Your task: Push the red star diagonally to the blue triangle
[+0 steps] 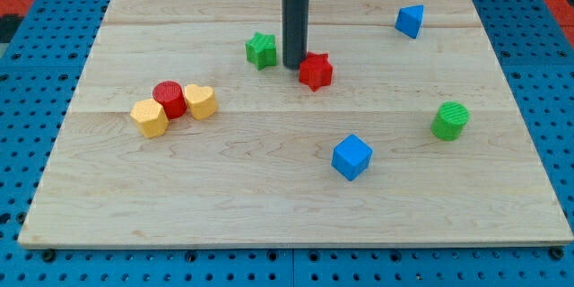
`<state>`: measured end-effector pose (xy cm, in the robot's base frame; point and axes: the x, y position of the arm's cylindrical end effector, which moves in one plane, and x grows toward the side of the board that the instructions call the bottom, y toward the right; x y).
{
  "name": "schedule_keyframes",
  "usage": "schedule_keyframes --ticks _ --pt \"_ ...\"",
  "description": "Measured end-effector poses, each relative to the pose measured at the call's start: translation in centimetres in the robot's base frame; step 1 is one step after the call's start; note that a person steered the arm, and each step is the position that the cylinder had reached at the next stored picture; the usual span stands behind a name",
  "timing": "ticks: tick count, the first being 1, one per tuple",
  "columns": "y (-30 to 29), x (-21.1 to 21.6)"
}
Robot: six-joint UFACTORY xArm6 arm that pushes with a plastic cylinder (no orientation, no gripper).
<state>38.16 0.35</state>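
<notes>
So here's what you're looking at: your tip (294,65) sits down on the wooden board (269,206), right up against the view's left edge of the red star (316,71). From this angle it looks like it's touching the star, or as good as. The rod itself runs straight up to a pale mount at the view's top edge, so you get the whole length of it. There's nothing to open or close here: the arm ends in a plain dark rod that isn't holding anything, just standing beside the star.

The red star is a bit above the middle of the board. The green star (261,50) is just on the other side of the rod, toward the view's left, close but apart from the red one.

The blue triangle (410,21) is way up near the view's top right, well apart from the red star, up and to the right of it on a diagonal.

Other stuff on the board: over on the view's left you've got a little cluster, a yellow hexagon (150,117), a red cylinder (169,99) and a yellow heart (200,101), all pressed together in a row that slants up to the right. A blue cube (351,157) sits below the red star, a bit to the right. A green cylinder (450,120) is off by the view's right side on its own.
</notes>
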Motion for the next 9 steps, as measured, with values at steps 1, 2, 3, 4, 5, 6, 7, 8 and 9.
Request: schedule_keyframes --ticks 1,2,3,4,5,6,7,8,9 --pt "0.2 -1.9" --pt "3.0 -5.3" --pt "7.2 -3.7" --pt "6.1 0.5" --pt "2.9 4.3" --pt "6.5 2.3" --pt "7.7 -2.6" --pt "2.5 -2.8" --pt "-2.7 3.3"
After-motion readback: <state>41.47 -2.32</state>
